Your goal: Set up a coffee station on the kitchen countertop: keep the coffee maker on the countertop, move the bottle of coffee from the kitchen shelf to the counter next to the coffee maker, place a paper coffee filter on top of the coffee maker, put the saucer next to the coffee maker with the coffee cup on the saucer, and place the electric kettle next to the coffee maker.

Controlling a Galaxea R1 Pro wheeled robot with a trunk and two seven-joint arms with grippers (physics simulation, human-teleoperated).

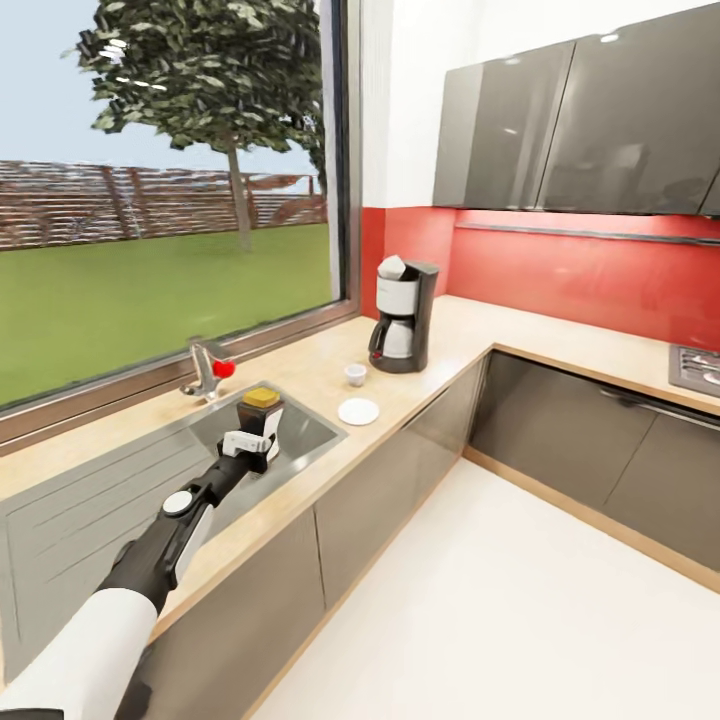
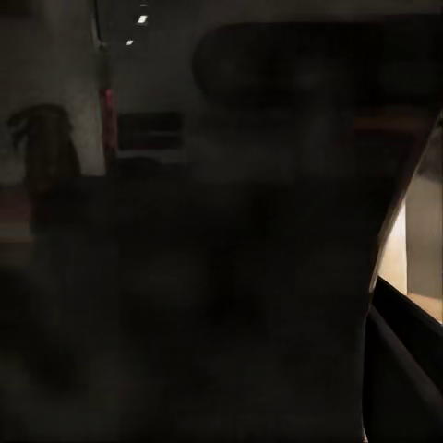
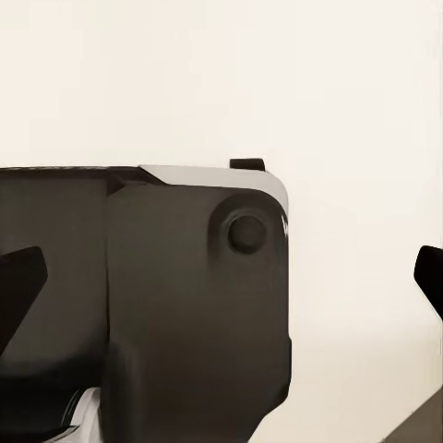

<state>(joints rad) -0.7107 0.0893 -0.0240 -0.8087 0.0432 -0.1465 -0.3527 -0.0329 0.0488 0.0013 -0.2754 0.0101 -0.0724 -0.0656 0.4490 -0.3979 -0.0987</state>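
Fingers of the left gripper [image 1: 262, 432] sit closed around the bottle of coffee [image 1: 262, 408], low and left of centre in the head view, over the sink [image 1: 315, 432]. Carrying it well likely means keeping it upright and swinging right, past the saucer [image 1: 358, 411] and coffee cup [image 1: 354, 374], to bare kitchen countertop [image 1: 450, 345] beside the coffee maker [image 1: 403, 315]. Something white tops the machine; whether it is the filter, I cannot tell. Left wrist view is nearly black. Right gripper's finger spread cannot be judged.

The light beige wood-look L-shaped countertop [image 1: 440, 372] carries a tall dark grey-and-white coffee maker [image 1: 403, 315]; near it stand a small white cup [image 1: 354, 375] and a flat white saucer [image 1: 358, 411].
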